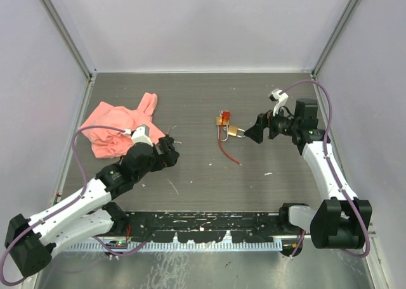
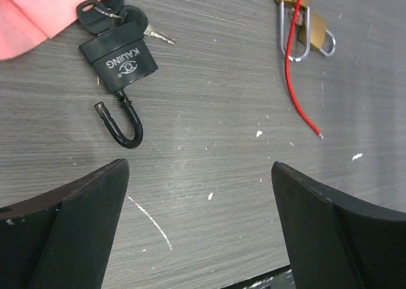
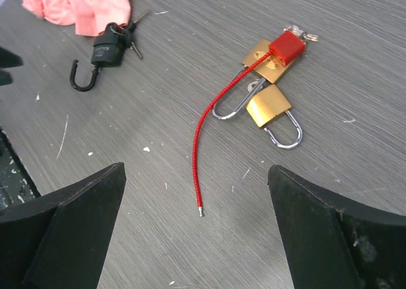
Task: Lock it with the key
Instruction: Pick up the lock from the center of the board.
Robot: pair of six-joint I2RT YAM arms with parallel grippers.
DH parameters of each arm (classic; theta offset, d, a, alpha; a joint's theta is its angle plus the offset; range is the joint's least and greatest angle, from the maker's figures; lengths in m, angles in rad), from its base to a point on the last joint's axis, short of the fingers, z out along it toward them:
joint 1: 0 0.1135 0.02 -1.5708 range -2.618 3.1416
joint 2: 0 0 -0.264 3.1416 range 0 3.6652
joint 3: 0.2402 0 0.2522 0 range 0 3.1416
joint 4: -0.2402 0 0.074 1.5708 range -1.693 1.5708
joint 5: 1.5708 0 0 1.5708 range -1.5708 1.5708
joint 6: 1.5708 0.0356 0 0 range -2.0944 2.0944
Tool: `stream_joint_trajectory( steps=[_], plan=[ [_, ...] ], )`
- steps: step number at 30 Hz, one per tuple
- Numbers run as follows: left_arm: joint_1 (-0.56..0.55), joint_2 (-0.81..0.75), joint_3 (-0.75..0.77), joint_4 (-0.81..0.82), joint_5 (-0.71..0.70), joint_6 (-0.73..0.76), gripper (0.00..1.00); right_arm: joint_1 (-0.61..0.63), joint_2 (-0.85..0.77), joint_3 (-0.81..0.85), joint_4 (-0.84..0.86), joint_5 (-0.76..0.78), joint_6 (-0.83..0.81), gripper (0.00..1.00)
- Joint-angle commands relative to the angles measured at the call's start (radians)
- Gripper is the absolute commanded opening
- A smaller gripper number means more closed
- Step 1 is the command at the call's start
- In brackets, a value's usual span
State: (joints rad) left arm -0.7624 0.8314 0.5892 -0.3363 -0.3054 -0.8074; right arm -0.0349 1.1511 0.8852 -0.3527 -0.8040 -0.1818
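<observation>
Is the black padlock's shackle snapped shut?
No, the black padlock lies with its shackle swung open, free end out of the body.

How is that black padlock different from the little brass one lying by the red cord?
The black padlock has a dark shackle swung open; the small brass padlock has a silvery shackle that looks closed. The black one has keys at its base, beside the pink cloth; the brass one lies near the red cord. Both lie flat.
</observation>
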Motion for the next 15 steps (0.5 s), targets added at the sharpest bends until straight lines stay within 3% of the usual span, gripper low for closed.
stream_joint_trajectory(
  steps=[1,6,15],
  plan=[
    [0.064,0.009,-0.066,0.148,-0.007,-0.147,0.92,-0.002,0.017,0.002,0.097,-0.095,-0.023,1.00],
    [0.103,0.061,-0.040,0.013,-0.076,-0.226,0.81,-0.002,0.040,0.070,0.021,-0.055,-0.073,1.00],
    [0.127,0.233,-0.044,0.093,-0.078,-0.294,0.75,-0.001,0.062,0.073,0.008,-0.096,-0.077,1.00]
  ],
)
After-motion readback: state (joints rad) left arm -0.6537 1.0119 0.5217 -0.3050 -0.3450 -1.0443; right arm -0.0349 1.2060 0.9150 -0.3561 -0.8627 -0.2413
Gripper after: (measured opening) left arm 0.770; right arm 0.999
